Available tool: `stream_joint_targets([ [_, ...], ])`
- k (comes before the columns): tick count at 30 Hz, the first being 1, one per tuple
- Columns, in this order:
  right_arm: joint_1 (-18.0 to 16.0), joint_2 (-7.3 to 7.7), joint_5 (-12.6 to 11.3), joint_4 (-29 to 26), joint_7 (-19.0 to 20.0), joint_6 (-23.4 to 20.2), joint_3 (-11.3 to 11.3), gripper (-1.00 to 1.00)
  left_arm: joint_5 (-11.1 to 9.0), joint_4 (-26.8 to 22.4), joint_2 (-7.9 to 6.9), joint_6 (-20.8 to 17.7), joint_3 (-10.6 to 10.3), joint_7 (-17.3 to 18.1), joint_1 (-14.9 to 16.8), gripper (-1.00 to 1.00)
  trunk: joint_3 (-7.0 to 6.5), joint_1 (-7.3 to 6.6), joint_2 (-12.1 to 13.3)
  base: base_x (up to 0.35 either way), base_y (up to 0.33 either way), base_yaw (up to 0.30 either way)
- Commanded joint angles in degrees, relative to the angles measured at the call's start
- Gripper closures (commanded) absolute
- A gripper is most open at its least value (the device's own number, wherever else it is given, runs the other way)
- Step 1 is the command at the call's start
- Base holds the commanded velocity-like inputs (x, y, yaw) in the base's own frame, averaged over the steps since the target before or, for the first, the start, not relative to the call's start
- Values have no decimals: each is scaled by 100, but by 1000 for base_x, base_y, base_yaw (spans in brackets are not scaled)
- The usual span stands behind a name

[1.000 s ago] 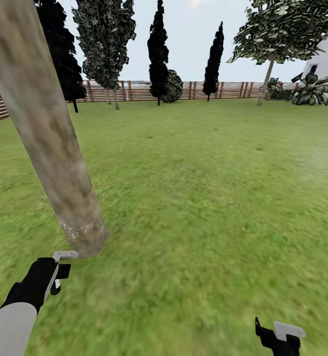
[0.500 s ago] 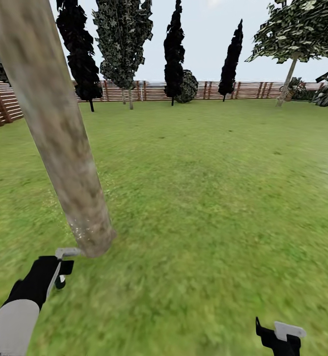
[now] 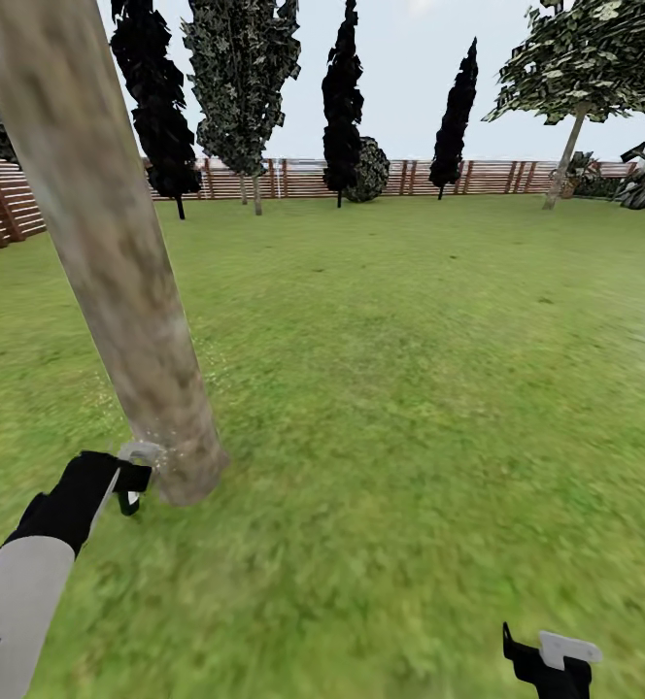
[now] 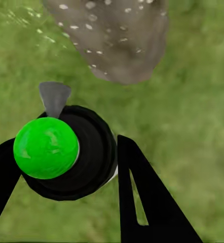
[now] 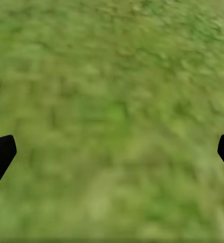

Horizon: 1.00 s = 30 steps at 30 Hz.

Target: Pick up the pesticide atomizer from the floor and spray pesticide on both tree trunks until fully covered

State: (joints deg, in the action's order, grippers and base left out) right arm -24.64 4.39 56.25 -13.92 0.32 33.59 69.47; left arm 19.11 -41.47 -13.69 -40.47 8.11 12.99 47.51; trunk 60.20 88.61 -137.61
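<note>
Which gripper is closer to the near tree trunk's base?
Left. The left gripper, holding the atomizer, sits right beside the tree trunk base. The right gripper hangs far off over grass.

Trunk [image 3: 118, 282]: mottled beige and grey-brown, darker grey patches near the base, with small white flecks there.
Grass [image 3: 410, 388]: mid green, blotchy, with yellower streaks.
Fence [image 3: 478, 177]: brown horizontal slats with pale gaps between them.
Conifers [image 3: 343, 97]: near-black green.
Far tree [image 3: 594, 58]: dark green crown speckled white-grey, pale thin trunk.
Sky: pale grey-blue.
Left arm [image 3: 21, 602]: white-grey sleeve, black wrist.
Left gripper [image 3: 133, 476]: black with a light grey finger.
Atomizer [image 4: 66, 152]: black round body, glossy bright green cap, grey nozzle.
Right gripper [image 3: 551, 660]: black with a light grey plate; its fingertips [image 5: 0, 154] are plain black in the wrist view.
</note>
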Motion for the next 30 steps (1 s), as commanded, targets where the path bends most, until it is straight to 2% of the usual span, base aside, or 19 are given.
stream_joint_targets([
  [1,-6,-2,53,3,3,24,49,-100,15,18,-201,-46,20,105,50,100,5,-1,-2,0,0,0],
  [2,-6,0,53,3,3,24,49,-100,16,27,-319,-53,20,254,64,100,5,-1,-2,0,0,0],
  [4,-6,0,53,3,3,24,49,-100,50,-6,-377,-56,-8,509,38,100,5,-1,-2,0,0,0],
  [8,-6,0,53,3,3,24,49,-100,34,-41,-340,-64,-39,596,5,100,5,-1,-2,104,0,0],
  [13,-6,-2,53,3,3,24,49,-100,32,-53,-271,-354,-45,613,57,100,5,-1,-2,107,0,0],
  [15,-6,-2,53,3,3,24,49,-100,32,-48,-311,-368,-46,618,63,100,5,-1,-2,5,0,0],
  [16,-6,-1,53,3,3,24,49,-100,46,-43,-376,-372,-46,685,72,100,5,-1,-2,1,0,0],
  [17,-6,-3,53,3,3,24,49,-100,47,-17,-531,-370,-46,989,108,100,5,-1,-2,0,0,0],
  [18,-6,0,53,3,3,24,49,-100,120,-35,-681,-366,-53,1712,141,100,5,-1,-2,0,0,0],
  [20,-6,0,53,3,3,24,49,-100,440,-56,-673,-376,-49,1940,160,100,5,-1,-2,0,0,0],
  [22,-6,-1,53,3,3,24,49,-100,551,-72,-680,-383,-47,1991,333,100,5,-1,-2,0,0,0],
  [24,-6,0,53,3,3,24,49,-100,583,-83,-721,-592,-47,2002,440,100,5,-1,-2,0,0,0],
  [26,-6,-3,53,3,3,24,49,-100,603,-88,-719,-894,-53,1998,442,100,5,-1,-2,0,0,0],
  [30,-6,-2,53,3,3,24,49,-100,608,-292,-736,-976,-46,2004,448,100,5,-1,-2,17,-81,0],
])
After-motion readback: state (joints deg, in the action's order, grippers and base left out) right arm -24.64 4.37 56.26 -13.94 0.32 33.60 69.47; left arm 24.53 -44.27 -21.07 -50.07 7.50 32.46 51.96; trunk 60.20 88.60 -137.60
